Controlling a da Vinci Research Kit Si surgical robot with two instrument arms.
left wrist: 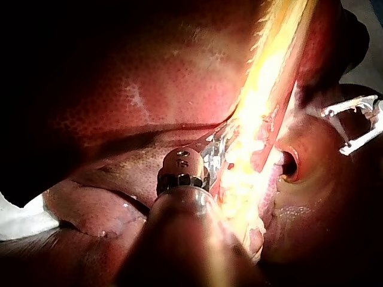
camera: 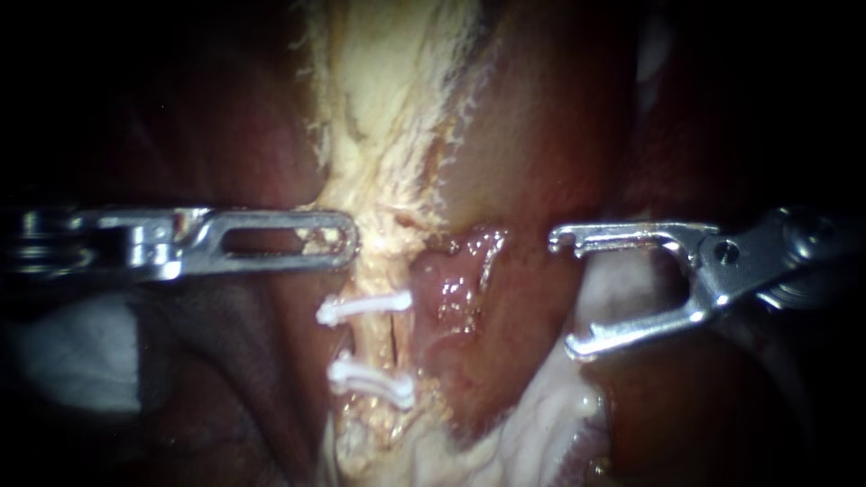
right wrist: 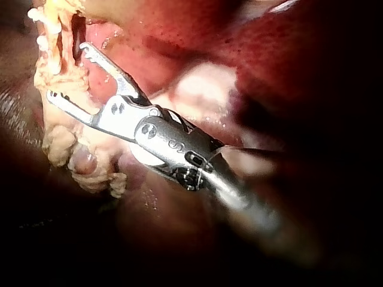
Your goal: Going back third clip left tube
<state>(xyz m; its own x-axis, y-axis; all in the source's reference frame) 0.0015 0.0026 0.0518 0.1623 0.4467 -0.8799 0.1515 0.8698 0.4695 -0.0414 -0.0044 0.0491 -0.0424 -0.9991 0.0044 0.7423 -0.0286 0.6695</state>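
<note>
A pale yellow tube (camera: 379, 271) runs down the middle of the endoscope view between dark red liver (camera: 225, 135) surfaces. Two white clips cross it: an upper clip (camera: 364, 307) and a lower clip (camera: 373, 381). My left instrument (camera: 341, 240) comes in level from the left. Its slotted jaws lie together on the pale tissue just above the upper clip. My right instrument (camera: 565, 293) stands to the right of the tube, clear of it, jaws wide open and empty. The right wrist view shows those open jaws (right wrist: 67, 72) beside the pale strand (right wrist: 57, 36).
A glistening pink-red fold (camera: 456, 289) lies just right of the clipped tube. White fatty tissue (camera: 532, 424) spreads below the right instrument. White gauze (camera: 72, 352) shows at the lower left. In the left wrist view the right instrument (left wrist: 354, 127) sits beyond a round opening (left wrist: 290, 162).
</note>
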